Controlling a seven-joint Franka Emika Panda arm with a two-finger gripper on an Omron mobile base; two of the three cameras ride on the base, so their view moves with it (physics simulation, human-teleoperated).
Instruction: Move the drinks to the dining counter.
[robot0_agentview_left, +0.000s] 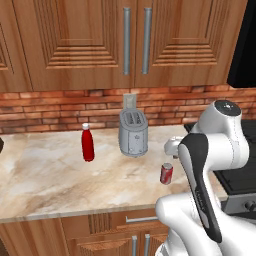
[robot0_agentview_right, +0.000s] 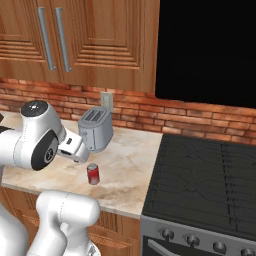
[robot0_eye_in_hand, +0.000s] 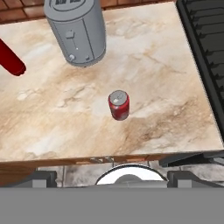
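The soda can (robot0_eye_in_hand: 118, 105) stood nearest, in front of the toaster (robot0_eye_in_hand: 78, 31); the pincer hung wide open and empty above it, apparently lining up; next, descend and close.

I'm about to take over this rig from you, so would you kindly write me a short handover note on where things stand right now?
Gripper: open, holding nothing, up above the worktop.
Red soda can: upright on the worktop near its front edge, in front of the silver toaster, close to the stove.
Slim red bottle: upright on the worktop, left of the toaster.
Done: no drink moved yet.
Left: pick up each drink and carry it to the dining counter; the can sits nearest under the hand.
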